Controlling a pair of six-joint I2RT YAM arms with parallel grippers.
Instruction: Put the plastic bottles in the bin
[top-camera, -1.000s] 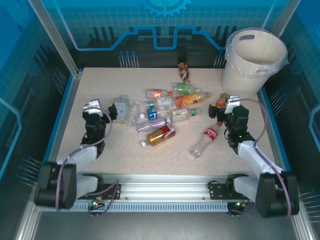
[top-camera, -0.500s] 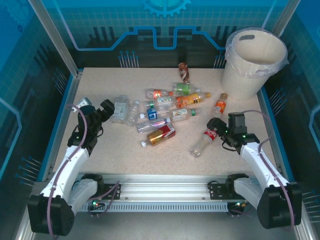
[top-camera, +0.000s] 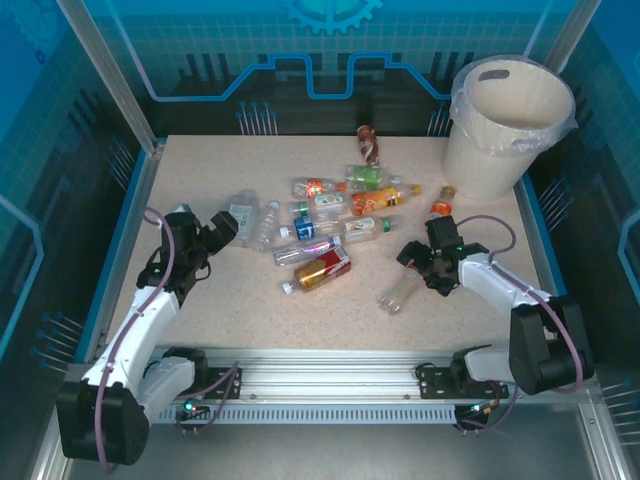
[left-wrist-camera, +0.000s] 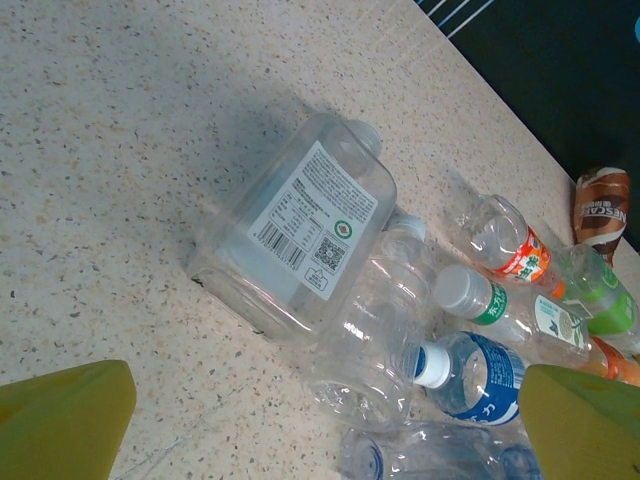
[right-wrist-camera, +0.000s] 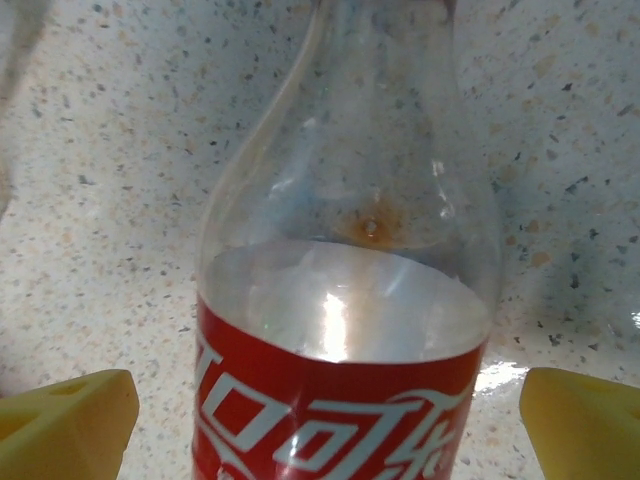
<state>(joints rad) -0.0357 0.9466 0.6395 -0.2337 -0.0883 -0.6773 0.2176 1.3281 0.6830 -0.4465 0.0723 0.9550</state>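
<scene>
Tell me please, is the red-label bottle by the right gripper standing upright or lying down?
Lying down. The red-label bottle stretches flat along the table, its side resting on the surface.

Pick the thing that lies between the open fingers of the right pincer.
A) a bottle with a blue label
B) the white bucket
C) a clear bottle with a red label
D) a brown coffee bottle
C: in the right wrist view the clear bottle with a red label lies on the table between the two yellow fingers of the right pincer.
</scene>
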